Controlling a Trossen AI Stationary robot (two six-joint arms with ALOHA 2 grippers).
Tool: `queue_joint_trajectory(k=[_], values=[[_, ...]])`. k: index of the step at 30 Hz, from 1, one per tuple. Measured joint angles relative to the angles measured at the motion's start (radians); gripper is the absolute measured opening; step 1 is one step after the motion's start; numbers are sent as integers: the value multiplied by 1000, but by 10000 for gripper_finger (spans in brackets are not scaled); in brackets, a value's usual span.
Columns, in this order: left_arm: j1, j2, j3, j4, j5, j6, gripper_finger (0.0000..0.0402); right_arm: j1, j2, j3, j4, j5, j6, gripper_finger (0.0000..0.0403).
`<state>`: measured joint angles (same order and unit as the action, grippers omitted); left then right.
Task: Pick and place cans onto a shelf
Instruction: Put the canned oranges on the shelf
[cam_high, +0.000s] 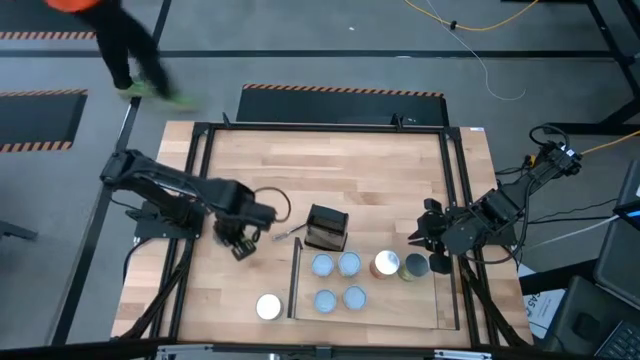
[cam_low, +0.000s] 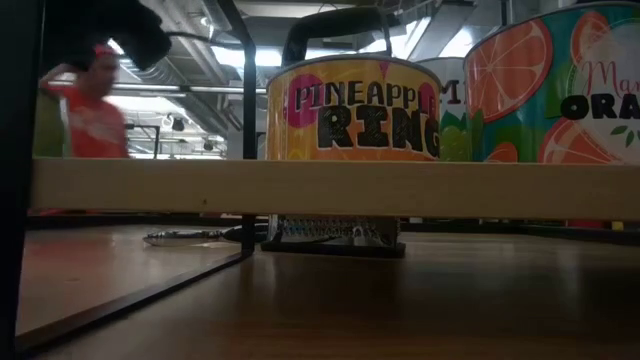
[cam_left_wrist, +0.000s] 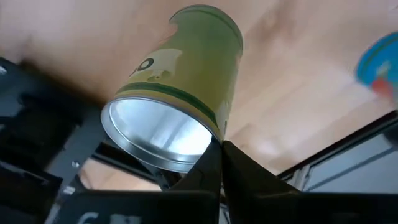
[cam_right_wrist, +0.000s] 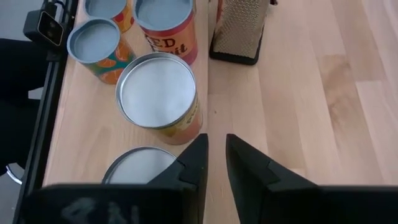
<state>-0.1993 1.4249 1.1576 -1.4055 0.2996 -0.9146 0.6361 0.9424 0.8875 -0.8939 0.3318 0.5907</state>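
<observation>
Main worry for me is the left hand: its two dark fingers are pinching shut on the rim of the lone green-and-yellow labelled tin can with the silver top. That can is held tilted above the pale wooden desk in the lower left-of-centre part of the high view, left of the low light-wood shelf with the thin black frame. If the arm is pushing in like that without opening, I reckon it's just going to shove the can or tip it over. The left arm is reaching in from the left edge, elbow bent, wrist angling down. The right hand is hovering at the lower right, fingers parted only a sliver and holding nothing, looking down over the gold-labelled can and its neighbours on the shelf. They're packed close, so a low pass could be clipping one. The dark metal box grater is standing just above the shelf.
</observation>
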Motion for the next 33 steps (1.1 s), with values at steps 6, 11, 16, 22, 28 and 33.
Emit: queue_joint_trajectory(k=[6,11,16,22,28,33], values=[[-52,120,0,2,39,-1,0,0,0,0,19,0,1,61],[-64,189,0,3,75,5,0,0,0,0,20,0,1,61],[-64,208,0,4,78,8,11,0,0,0,21,0,1,61],[-64,208,0,13,79,13,32,0,0,0,22,0,1,61],[-64,208,0,44,80,39,66,0,0,0,22,0,0,61],[-64,207,0,43,77,37,76,0,0,0,22,0,-1,61]])
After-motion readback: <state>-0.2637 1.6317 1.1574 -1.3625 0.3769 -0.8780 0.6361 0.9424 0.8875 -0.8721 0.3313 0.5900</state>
